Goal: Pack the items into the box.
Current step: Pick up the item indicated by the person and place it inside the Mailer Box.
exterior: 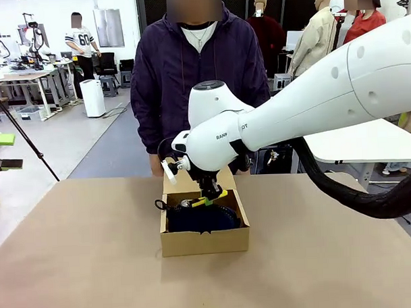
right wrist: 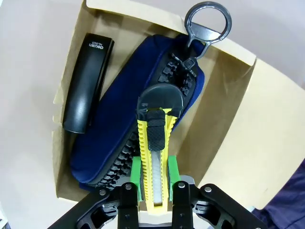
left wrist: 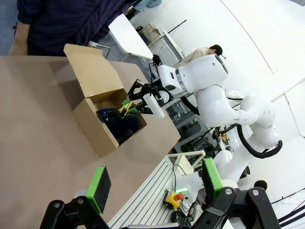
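We see the yellow-and-black utility knife (right wrist: pixel 155 143) clamped by its rear end in the right gripper (right wrist: pixel 153 175), whose green pads (right wrist: pixel 136 172) press on both of its long sides, so the jaws are closed on the knife. The knife's black tip points away from the wrist camera and hangs over the zip edge of the dark navy pouch (right wrist: pixel 112 129); we cannot tell whether the tip touches the fabric. The pouch lies inside the box (exterior: pixel 205 242), taking up most of its floor, with its metal ring (right wrist: pixel 208 23) lying over one wall of the carton. The black stapler (right wrist: pixel 86 86) lies flat in the box too, in the strip between the pouch and a side wall, roughly parallel to the pouch. In the front view the knife sits at about rim height above the open carton, and the lid flap (left wrist: pixel 88 69) stands up on the far side, toward the person (exterior: pixel 196 80), who stands in a dark jacket just behind the box at the table's far edge. The box rests near the middle of the brown table (exterior: pixel 74 253). The left gripper (left wrist: pixel 155 186) hangs well apart from the box, its fingers spread wide and holding nothing.
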Robot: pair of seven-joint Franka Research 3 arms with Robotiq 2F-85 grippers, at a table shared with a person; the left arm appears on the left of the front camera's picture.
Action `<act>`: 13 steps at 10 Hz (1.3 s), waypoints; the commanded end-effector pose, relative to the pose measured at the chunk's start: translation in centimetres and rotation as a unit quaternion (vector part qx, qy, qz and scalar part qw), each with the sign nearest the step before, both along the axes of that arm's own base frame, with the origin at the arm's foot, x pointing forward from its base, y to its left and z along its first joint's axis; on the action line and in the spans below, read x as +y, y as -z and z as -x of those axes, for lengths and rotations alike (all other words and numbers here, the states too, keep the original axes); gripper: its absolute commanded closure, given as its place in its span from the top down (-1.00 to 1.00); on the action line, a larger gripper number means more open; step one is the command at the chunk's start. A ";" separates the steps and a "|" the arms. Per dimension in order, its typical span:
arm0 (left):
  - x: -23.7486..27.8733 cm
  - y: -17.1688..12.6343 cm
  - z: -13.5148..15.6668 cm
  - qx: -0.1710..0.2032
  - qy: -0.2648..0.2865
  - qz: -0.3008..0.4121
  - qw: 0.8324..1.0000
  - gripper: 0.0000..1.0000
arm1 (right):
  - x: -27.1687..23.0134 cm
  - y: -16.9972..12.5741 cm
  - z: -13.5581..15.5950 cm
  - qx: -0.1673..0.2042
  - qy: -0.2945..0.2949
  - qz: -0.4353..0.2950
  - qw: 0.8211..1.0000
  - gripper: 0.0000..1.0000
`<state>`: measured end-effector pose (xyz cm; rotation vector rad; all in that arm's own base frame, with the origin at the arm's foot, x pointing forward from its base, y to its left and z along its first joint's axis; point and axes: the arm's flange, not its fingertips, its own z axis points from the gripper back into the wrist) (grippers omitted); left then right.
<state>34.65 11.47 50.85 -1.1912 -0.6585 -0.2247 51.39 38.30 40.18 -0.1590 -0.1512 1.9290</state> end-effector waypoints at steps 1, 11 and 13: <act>0.3 -0.1 0.3 0.006 0.006 -0.002 1.000 1.00 | 0.0 -0.1 -0.2 -0.003 0.020 0.005 1.000 -1.00; 0.3 -0.1 0.3 0.006 0.006 -0.002 1.000 1.00 | -0.6 -0.2 -0.3 0.000 0.030 -0.010 0.999 1.00; 0.3 -0.1 0.3 0.006 0.006 -0.002 1.000 1.00 | -1.3 -1.7 0.2 -0.006 0.028 -0.003 1.000 1.00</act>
